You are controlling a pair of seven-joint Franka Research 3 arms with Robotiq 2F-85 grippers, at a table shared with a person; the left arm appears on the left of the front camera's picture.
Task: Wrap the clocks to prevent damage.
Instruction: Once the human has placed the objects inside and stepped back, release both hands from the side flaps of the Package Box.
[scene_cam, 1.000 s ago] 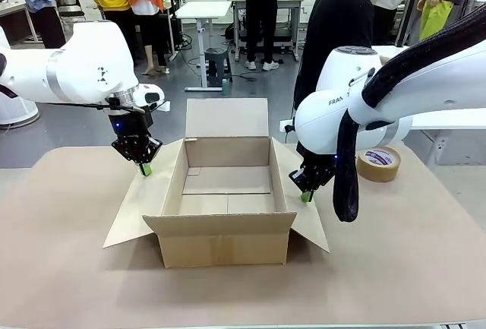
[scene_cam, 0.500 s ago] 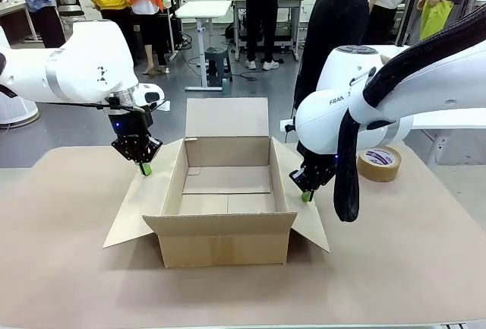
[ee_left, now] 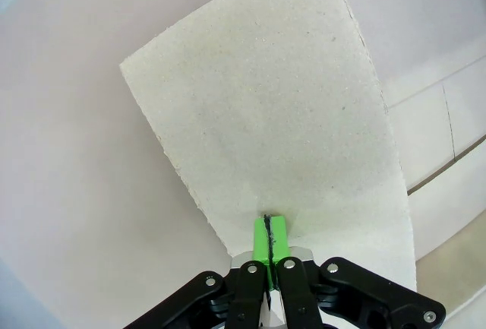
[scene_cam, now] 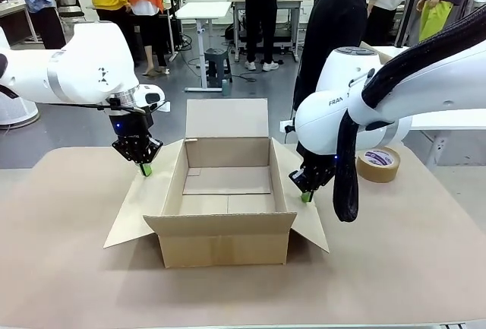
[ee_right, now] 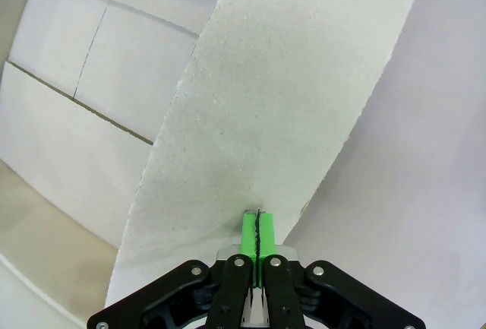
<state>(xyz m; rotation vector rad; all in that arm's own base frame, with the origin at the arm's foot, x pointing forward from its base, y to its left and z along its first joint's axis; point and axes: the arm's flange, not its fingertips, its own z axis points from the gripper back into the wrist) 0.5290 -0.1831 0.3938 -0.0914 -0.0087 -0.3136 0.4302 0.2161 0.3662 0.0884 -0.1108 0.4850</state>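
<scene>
Both tools are pinched shut on nothing. The left tool [scene_cam: 145, 169] tips down onto the left flap [scene_cam: 140, 204] of the open cardboard box [scene_cam: 224, 247] in the middle of the table [scene_cam: 68, 268], and the right tool [scene_cam: 306, 197] onto the right flap [scene_cam: 310, 226]. Pressure should probably be even and light, splaying the flaps without creasing them, so the mouth gapes for wrapped clocks. Each arm reaches inward, wrist pointing steeply down. A tape roll [scene_cam: 378, 163] lies far right.
</scene>
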